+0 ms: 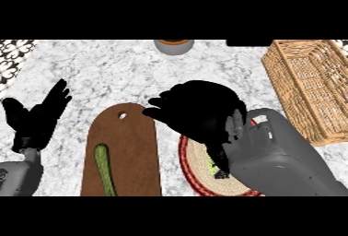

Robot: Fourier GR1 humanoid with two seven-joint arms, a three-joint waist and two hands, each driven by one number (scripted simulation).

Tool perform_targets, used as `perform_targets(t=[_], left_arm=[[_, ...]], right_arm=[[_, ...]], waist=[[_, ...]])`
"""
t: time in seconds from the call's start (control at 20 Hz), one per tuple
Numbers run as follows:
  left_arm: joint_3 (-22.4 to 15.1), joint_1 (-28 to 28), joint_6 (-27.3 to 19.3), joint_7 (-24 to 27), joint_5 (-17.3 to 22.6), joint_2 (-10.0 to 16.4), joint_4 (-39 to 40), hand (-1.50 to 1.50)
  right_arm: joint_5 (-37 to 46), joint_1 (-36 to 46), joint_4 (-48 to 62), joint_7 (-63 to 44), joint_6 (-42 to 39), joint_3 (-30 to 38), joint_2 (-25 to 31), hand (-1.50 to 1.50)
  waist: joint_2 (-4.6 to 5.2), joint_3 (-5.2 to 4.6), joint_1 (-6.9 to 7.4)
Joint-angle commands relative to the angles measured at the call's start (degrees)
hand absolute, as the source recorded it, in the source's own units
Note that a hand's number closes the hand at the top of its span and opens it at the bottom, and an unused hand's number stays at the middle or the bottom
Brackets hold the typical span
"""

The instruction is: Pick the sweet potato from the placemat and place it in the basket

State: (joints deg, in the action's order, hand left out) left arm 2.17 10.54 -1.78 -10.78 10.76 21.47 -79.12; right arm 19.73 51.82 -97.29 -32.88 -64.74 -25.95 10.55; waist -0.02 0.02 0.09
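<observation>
My right hand (198, 113) hangs over the far edge of the round woven placemat (200, 173), which has a red rim. Its fingers are open and reach out to the left. The sweet potato shows nowhere on the bare part of the mat; the open hand hides it. The wicker basket (307, 87) stands at the right, beyond the hand and apart from it. At the left edge my left hand (37, 117) rests open with fingers up.
A brown cutting board (125, 152) lies left of the placemat with a green cucumber (103, 168) on it. A grey bowl (174, 45) stands at the far edge of the marble counter.
</observation>
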Motion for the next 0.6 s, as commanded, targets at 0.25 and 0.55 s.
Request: perform_targets(t=[0.25,0.55], left_arm=[[1.1,0.9,1.7,-1.5,0.1,-0.3,-0.8,0.00],[1.7,2.4,1.7,1.0,-1.1,-1.5,2.8,0.00]], right_arm=[[17.1,-12.3,1.2,21.8,17.0,-9.7,8.0,-1.50],[21.1,-16.0,11.4,32.2,28.8,-9.0,6.0,-1.50]], waist=[[0.33,0.04,0.61],[0.29,0.00,0.27]])
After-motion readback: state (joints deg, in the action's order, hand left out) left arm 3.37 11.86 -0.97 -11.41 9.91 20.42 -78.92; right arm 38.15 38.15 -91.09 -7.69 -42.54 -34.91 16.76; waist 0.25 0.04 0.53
